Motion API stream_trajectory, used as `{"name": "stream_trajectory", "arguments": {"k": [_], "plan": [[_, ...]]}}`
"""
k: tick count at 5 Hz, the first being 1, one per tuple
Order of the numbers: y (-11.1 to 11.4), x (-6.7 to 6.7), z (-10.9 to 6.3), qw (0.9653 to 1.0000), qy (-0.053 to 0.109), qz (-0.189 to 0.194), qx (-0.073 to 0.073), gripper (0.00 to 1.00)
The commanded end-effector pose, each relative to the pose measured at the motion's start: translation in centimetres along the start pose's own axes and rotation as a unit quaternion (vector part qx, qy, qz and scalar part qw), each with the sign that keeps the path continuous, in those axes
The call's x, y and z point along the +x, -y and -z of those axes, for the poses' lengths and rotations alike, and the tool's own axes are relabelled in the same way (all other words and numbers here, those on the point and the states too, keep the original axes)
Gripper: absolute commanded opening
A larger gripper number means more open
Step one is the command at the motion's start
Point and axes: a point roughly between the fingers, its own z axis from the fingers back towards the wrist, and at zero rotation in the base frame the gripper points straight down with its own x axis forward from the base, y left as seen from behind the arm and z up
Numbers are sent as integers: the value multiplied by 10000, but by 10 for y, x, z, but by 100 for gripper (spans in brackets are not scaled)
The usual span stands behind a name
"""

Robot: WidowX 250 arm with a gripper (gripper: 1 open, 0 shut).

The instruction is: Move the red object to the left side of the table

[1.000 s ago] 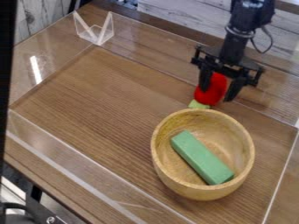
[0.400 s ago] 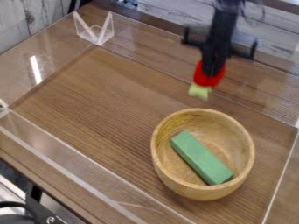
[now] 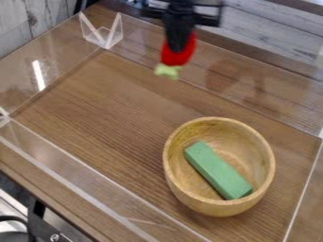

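A red toy fruit (image 3: 178, 47), pale green stem end downward, hangs directly beneath the robot's gripper (image 3: 178, 17), clamped in its closed grip near the far edge of the brown wood-grain table (image 3: 108, 109), well apart from the wooden bowl (image 3: 178, 180).

Table: brown wood-grain top (image 3: 101, 118), bare below the claw (image 3: 177, 30)
Edging: clear acrylic walls
Bowl: round, light wooden (image 3: 178, 176), on the tabletop, nearer the camera than the claw
Wire-like stand: white, angular (image 3: 104, 34), beside the claw, toward the picture's left
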Motion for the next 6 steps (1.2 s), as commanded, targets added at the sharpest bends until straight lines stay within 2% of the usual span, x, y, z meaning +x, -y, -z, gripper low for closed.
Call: {"name": "stream_trajectory", "arguments": {"k": [1,3,5,6], "plan": [[-20,-6,-16,9994,314,-133,-17,0],[-30,8,-4,9995,275,117,26,0],[-30,18,7,9990,230,-358,108,0],[-38,22,12,9979,204,-606,126,0]]}}
